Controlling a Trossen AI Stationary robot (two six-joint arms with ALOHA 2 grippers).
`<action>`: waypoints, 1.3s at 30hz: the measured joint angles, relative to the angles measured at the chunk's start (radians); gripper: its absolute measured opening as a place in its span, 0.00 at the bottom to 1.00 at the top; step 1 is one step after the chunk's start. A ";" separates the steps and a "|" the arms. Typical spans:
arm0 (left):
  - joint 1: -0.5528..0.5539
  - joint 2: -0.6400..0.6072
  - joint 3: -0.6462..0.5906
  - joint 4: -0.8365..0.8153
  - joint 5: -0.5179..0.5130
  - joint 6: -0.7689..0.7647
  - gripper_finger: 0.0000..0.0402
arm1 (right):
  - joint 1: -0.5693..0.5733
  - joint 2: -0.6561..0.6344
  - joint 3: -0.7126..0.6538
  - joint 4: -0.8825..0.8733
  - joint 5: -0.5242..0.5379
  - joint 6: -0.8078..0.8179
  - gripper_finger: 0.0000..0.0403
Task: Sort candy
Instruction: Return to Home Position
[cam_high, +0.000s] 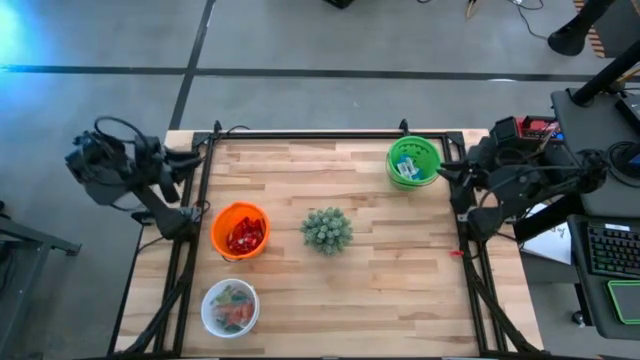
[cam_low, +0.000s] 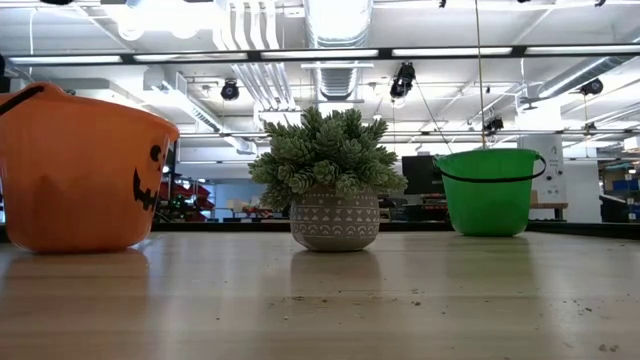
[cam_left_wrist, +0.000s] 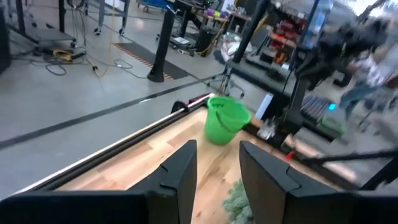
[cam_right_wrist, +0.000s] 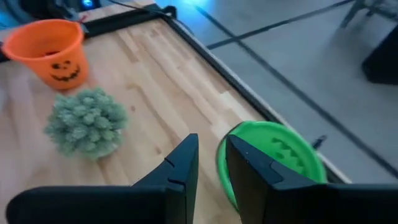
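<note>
Candy (cam_high: 244, 237) lies sorted in three buckets on the wooden worktop (cam_high: 400, 275), and none shows on the bare boards. Red pieces fill the orange bucket (cam_high: 218, 226), which has a black pumpkin face and stands toward the left side of the worktop. Nearer the front left corner, the white bucket (cam_high: 206, 300) holds a mixed lot of green, orange and pale pieces. At the far right edge of the worktop, the green bucket (cam_high: 392, 158) holds blue-and-white wrapped pieces. A spiky green plant (cam_high: 327, 230) in a patterned grey pot (cam_low: 334, 221) stands near the middle of the worktop, between the orange bucket and the green one, with a clear gap to each. Both arms are folded back off the boards. The left arm sits outside the left rail, and the left claw (cam_left_wrist: 217, 149) is raised above that edge and points across toward the green bucket. Its fingers are a little apart and hold nothing. The right arm sits outside the right rail next to the green bucket, and the right claw (cam_right_wrist: 210, 140) hangs above that bucket's rim. Its fingers are parted by a narrow gap and are also empty.
</note>
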 joint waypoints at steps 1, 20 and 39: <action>0.000 -0.002 -0.029 0.007 0.000 0.005 0.26 | 0.000 -0.014 -0.020 0.017 -0.011 -0.001 0.18; 0.000 -0.016 -0.482 0.567 0.001 0.345 0.26 | 0.000 -0.129 -0.402 0.824 -0.435 -0.202 0.17; 0.000 -0.086 -0.867 0.876 0.161 0.204 0.26 | 0.000 -0.010 -0.472 1.171 -0.449 -0.165 0.18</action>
